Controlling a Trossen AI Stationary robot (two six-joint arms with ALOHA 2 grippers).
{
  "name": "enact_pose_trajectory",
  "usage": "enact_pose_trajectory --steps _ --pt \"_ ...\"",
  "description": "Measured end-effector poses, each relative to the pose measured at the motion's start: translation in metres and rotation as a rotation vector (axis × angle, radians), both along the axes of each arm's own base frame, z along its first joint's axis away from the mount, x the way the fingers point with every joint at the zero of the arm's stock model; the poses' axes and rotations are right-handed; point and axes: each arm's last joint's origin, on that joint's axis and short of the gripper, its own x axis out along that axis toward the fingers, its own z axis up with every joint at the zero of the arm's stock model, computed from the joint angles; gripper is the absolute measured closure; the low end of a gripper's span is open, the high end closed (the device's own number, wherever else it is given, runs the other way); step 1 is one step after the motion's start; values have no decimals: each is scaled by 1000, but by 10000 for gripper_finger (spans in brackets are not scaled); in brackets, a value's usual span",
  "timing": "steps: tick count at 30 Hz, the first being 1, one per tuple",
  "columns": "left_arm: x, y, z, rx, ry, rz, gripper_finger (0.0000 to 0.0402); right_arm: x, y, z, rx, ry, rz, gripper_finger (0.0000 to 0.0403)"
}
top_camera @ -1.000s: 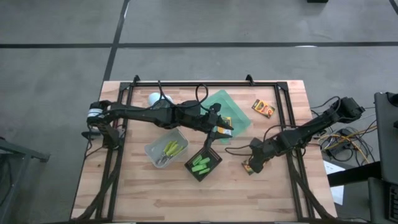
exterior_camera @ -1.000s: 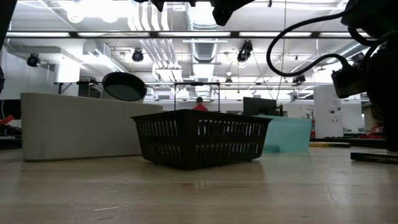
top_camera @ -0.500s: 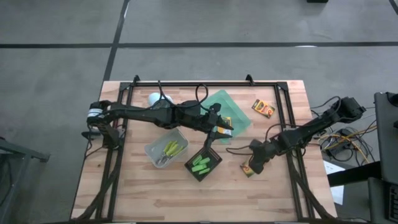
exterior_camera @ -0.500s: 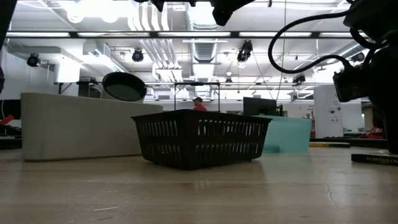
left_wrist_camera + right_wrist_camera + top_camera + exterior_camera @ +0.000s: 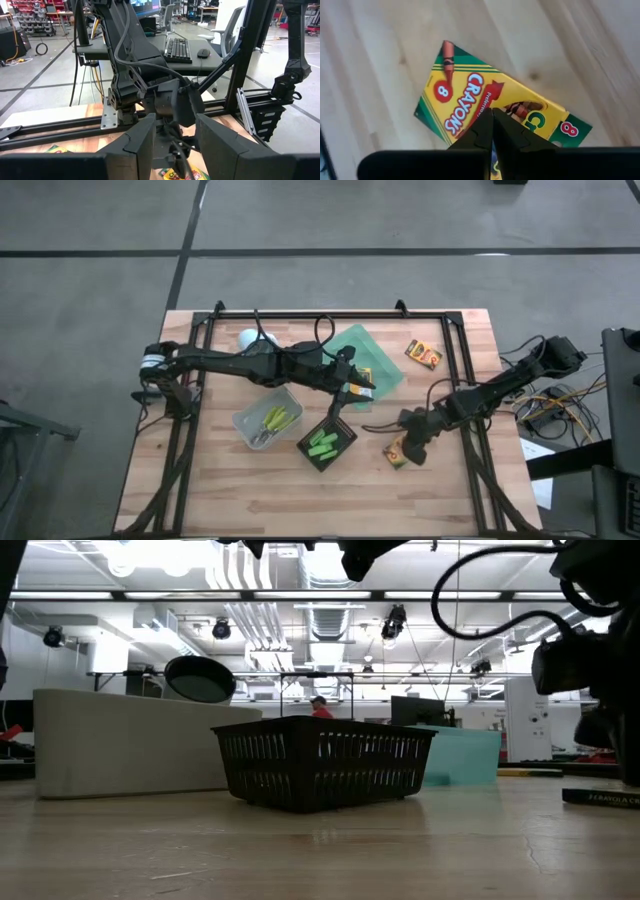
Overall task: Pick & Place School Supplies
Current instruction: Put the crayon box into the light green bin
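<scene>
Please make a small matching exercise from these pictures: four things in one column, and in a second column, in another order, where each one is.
1. green markers
2. scissors
3. right pincer
4. white cup

a. in the clear bin
b. shut, over a crayon box on the table
c. in the black basket
d. near the table's far edge

Pairs: 1-c, 2-a, 3-b, 4-d

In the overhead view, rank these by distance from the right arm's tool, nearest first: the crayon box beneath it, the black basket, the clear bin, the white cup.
Measured from the right tool:
1. Crayon box: directly at the tool, right of the table's middle.
2. Black basket: holding green markers, mid-table.
3. Clear bin: left of the basket.
4. White cup: far left corner.
</scene>
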Motion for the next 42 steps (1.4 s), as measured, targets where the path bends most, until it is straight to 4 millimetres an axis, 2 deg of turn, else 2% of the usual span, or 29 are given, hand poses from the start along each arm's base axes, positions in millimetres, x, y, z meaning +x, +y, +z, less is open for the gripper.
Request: enact_pose_trajectory --steps 3,6,13,18,23,30,36,42 --pt "0 0 0 0 0 -1 255 5 2 6 -9 -48 46 395" --pt "0 0 0 0 0 0 255 15 5 20 -45 -126 85 395" --pt "0 0 0 1 0 0 255 38 10 72 -263 -289 170 395" --pt "0 0 0 -1 3 0 255 39 8 109 -377 -359 123 395" --pt "0 0 -2 -2 16 0 255 21 12 129 -386 -460 99 395" --pt "0 0 -3 -20 35 1 255 -20 33 145 -479 -657 -43 395" --pt "-1 0 -6 -48 70 4 255 -53 61 136 -523 -811 -168 395" --pt "0 0 -4 -202 120 22 255 -65 88 116 -618 -879 -142 395"
